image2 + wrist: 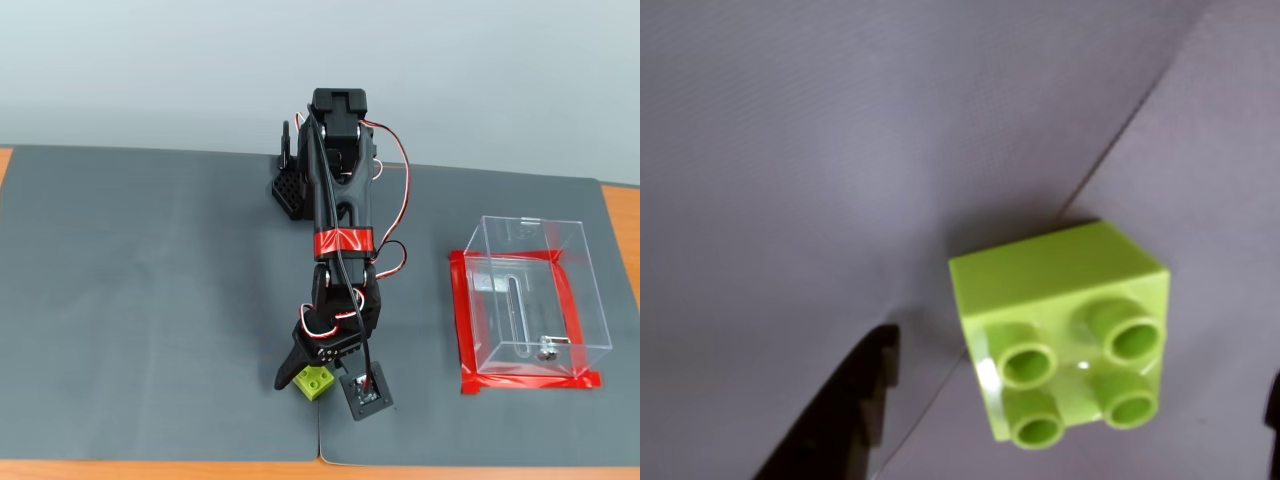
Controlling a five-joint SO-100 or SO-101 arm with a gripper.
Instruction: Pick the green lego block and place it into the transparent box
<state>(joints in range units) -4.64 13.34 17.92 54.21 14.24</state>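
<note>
In the wrist view, the green lego block is seen lying on the grey mat, studs up (four of them). One dark finger of the end effector is seen to its left, not touching it; the jaws are spread.

In the fixed view, the end effector is lowered around the block near the front edge of the table. The transparent box, edged by red tape, is set well apart on the right.
</note>
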